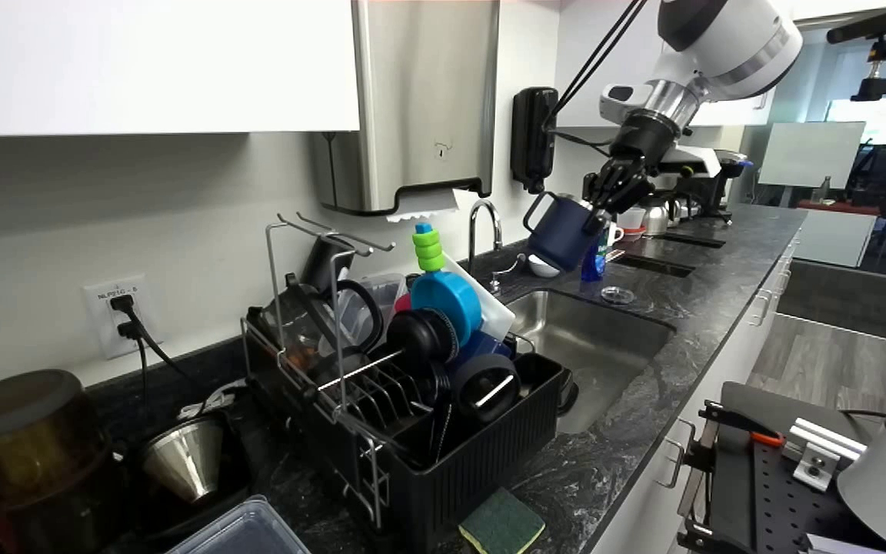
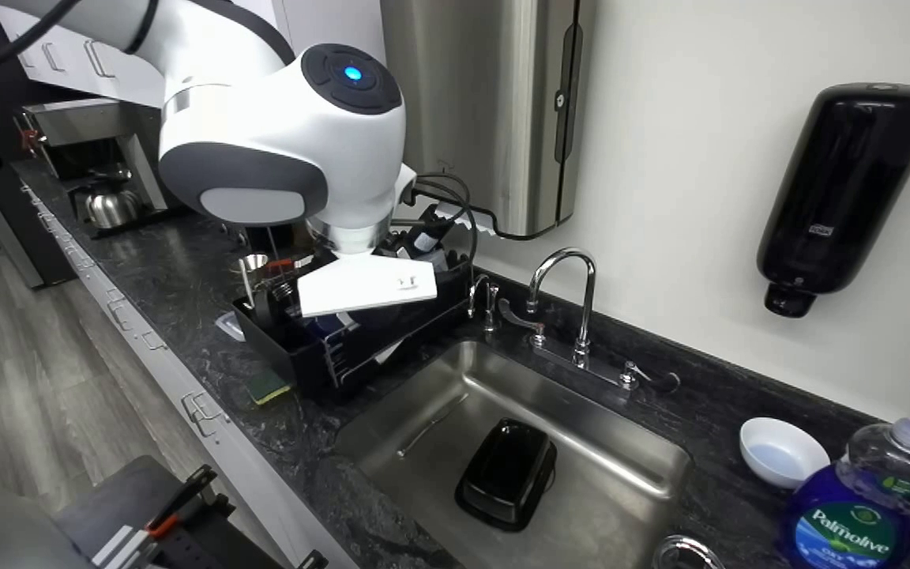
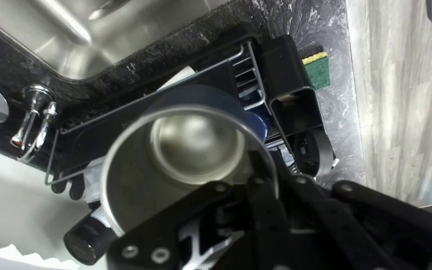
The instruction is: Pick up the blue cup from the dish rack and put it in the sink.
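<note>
1. End effector (image 1: pixel 595 214) narrowed onto the wall of the blue cup (image 1: pixel 558 237): 1 of my fingers (image 3: pixel 261 191) reaches inside the steel-lined mouth and 1 presses from outside.
2. I hold the cup in the air, tilted, well above the tabletop (image 1: pixel 720 277); in an exterior view my own arm (image 2: pixel 281 142) hides it.
3. Apart from the cup stands the black dish rack (image 1: pixel 481 458); in the wrist view I see it behind and below the cup.
4. Right beside the rack lies the sink (image 2: pixel 589 506), with a black container (image 2: pixel 506 474) in it; I cannot tell whether the cup hangs over the rack or over the sink.
5. Just beside the rack, a green-and-yellow sponge (image 1: pixel 501 523) lies flat on the tabletop.
6. Past the sink from the rack, a white bowl (image 2: pixel 784 454) sits near a Palmolive bottle (image 2: pixel 846 506).
</note>
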### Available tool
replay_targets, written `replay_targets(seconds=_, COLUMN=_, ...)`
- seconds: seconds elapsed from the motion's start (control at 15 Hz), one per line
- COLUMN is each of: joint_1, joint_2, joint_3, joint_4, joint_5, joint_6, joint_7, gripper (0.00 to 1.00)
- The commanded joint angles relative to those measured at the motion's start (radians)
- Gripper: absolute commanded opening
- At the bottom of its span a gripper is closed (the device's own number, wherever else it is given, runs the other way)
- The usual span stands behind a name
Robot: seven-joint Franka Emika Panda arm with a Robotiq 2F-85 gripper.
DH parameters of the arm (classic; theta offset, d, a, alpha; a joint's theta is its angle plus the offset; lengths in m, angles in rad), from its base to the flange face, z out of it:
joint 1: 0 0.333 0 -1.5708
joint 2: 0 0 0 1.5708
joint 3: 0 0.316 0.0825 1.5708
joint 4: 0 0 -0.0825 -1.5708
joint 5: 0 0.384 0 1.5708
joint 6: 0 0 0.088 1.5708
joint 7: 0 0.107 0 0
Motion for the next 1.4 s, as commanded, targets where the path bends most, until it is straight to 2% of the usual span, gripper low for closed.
replay_targets(seconds=0.0, joint_1=-0.015, joint_2=0.025, joint_3=-0.032, joint_4=0.022, joint_5=-0.018, joint_6=0.001, joint_7=0.074, gripper=0.02)
replay_targets(seconds=0.8, joint_1=-0.056, joint_2=0.162, joint_3=-0.13, joint_4=0.085, joint_5=-0.009, joint_6=0.063, joint_7=0.207, gripper=0.02)
replay_targets(seconds=1.33, joint_1=-0.075, joint_2=0.289, joint_3=-0.145, joint_4=0.143, joint_5=0.0, joint_6=0.144, joint_7=0.23, gripper=0.02)
